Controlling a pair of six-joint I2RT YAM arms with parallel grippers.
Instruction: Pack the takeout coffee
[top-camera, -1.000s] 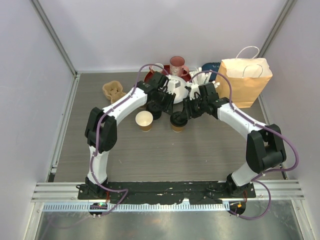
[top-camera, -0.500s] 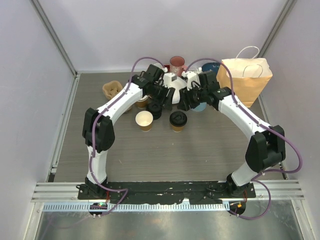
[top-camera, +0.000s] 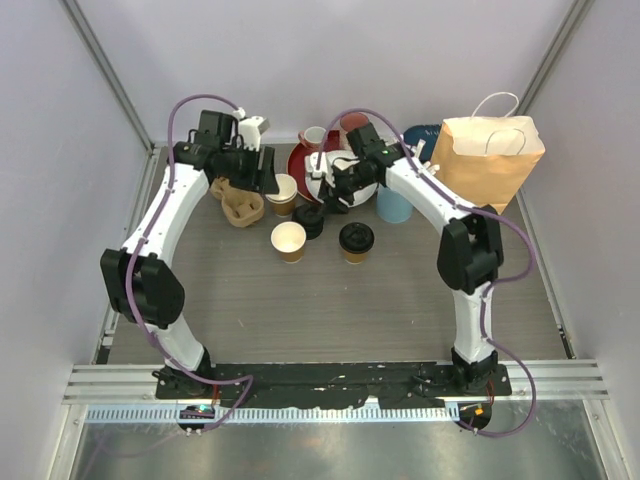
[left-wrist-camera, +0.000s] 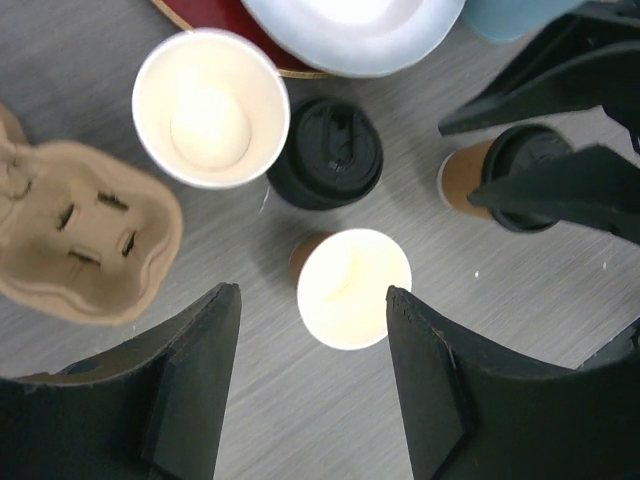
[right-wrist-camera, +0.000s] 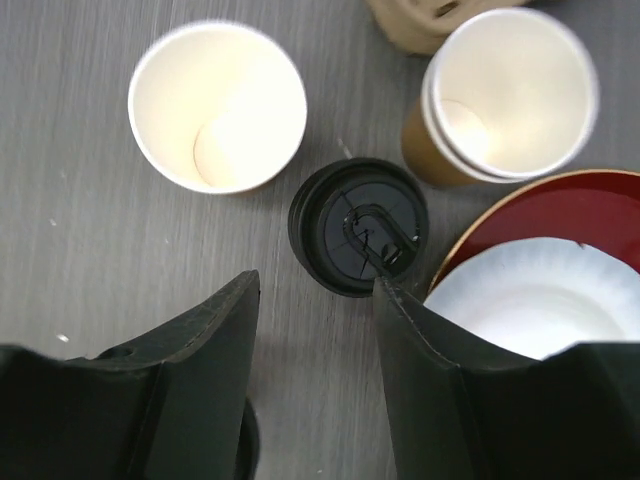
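A tan paper cup with a black lid stands mid-table; it also shows in the left wrist view. Two open tan cups stand left of it, one near and one farther back. A loose black lid lies between them. My left gripper is open and empty, high above the cups. My right gripper is open and empty above the loose lid.
A cardboard cup carrier lies at the left. A brown paper bag stands at the back right, a light-blue cup beside it. A red plate bearing a white plate, and mugs, sit behind.
My left gripper has swung left and back, to above the carrier. My right gripper has moved left, off the lidded cup, to over the loose lid by the plates.
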